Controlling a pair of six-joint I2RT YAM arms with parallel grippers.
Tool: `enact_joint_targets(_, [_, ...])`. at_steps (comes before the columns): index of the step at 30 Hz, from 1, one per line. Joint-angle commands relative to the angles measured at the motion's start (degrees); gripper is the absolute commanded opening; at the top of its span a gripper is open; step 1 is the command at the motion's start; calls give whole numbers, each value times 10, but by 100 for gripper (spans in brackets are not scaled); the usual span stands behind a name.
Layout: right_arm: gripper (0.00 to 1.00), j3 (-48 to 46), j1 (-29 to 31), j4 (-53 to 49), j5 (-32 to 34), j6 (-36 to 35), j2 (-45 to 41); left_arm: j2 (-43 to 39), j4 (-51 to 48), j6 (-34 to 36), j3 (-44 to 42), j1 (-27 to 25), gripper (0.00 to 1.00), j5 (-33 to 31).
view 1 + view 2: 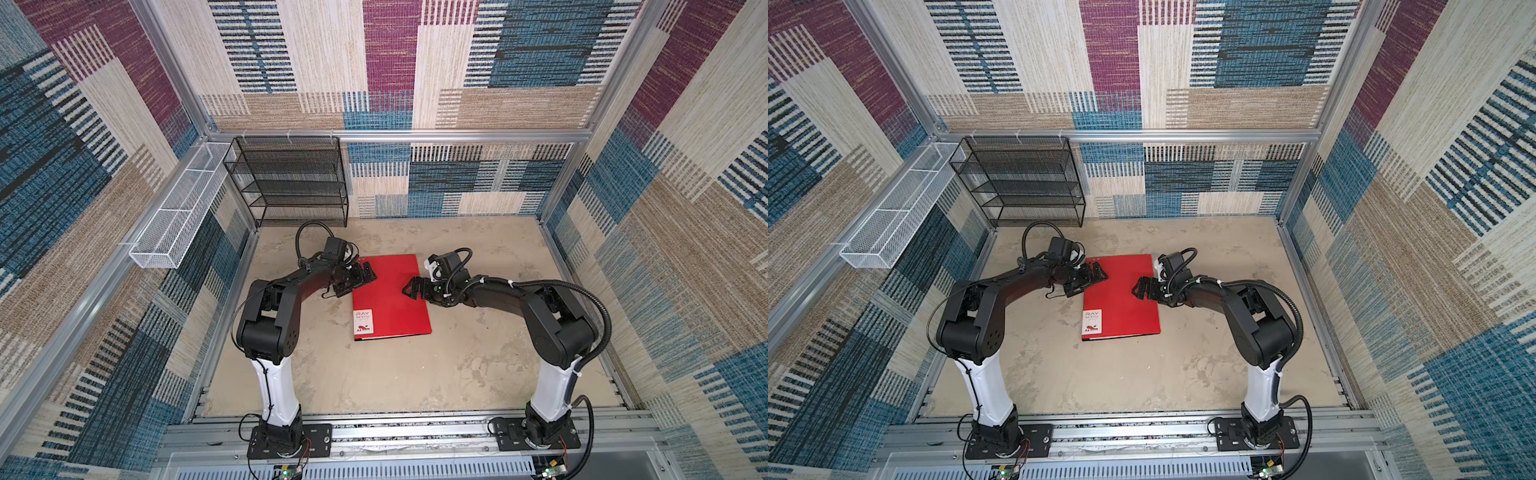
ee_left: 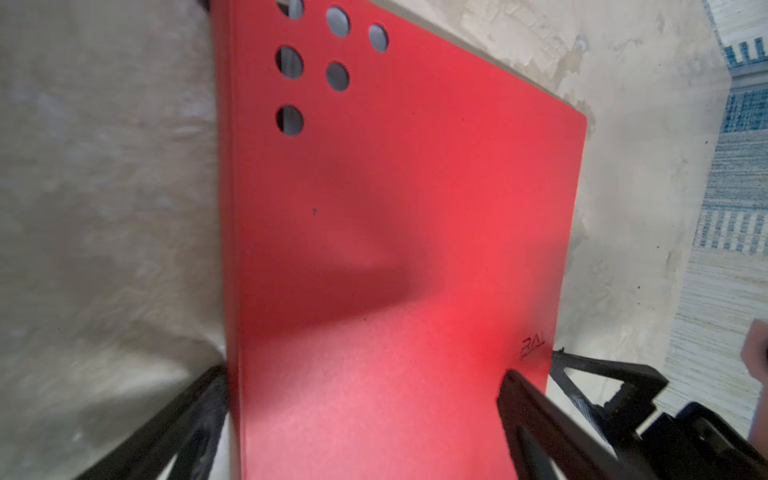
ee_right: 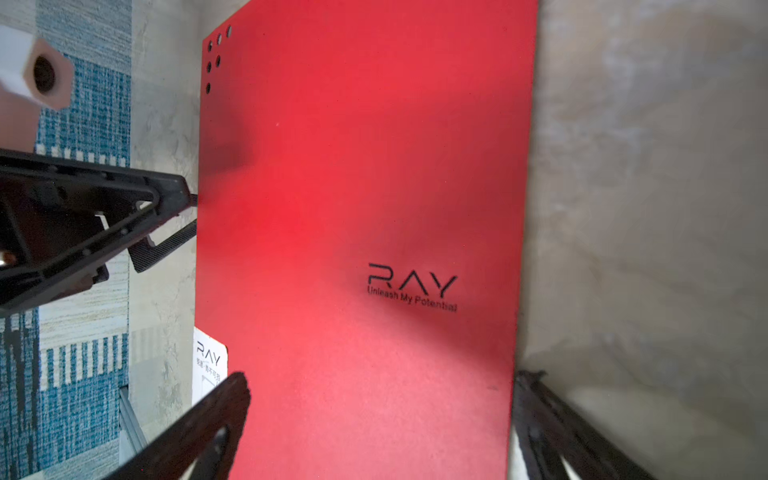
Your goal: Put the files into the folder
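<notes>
a closed red folder (image 1: 390, 297) lies flat near the middle of the table (image 1: 478, 365), its white corner label (image 1: 363, 321) toward the robot's bases, as two arms meet over its far half. the left gripper (image 1: 357, 281) hangs just at the folder's left edge, jaws spread wide and holding nothing. the right gripper (image 1: 412, 289) hovers over the cover's right side, jaws equally wide and empty.

no files show as loose sheets on the table or in the black mesh rack (image 1: 291, 183) by the back wall. pale grey shows through the punched holes (image 2: 336, 20) near one corner, but whether that is paper cannot be told.

on this evidence the step in hand is either the opening of the cover or a finish with the pages already inside. if it is the opening, the next move calls for one fingertip worked under the cover's free long edge while the other gripper pins the folder so it does not skid.
</notes>
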Motion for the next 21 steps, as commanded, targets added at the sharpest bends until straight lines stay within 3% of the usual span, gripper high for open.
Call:
enact_joint_targets(1, [100,-48,-11,-21,31,53,-26,14,-24,-19,-1,-18,99,44])
enact_joint_targets(5, [100,-67,-21,-8,17,54,-30,4,-21,-38,-14,-17,99,27])
enact_joint_targets(9, [100,-55,-22,-25,55,44,-56,-36,-55,-35,0,-5,100,-9])
enact_joint_targets(16, [100,-16,-62,-88,127,3,-189,-197,-154,6,57,48,99,-116])
enact_joint_targets(18, [100,3,-84,-108,191,-14,-226,-257,-158,21,40,65,99,-186])
enact_joint_targets(21, [100,-18,-112,-94,362,-44,-293,-346,-140,49,-29,90,99,-340])
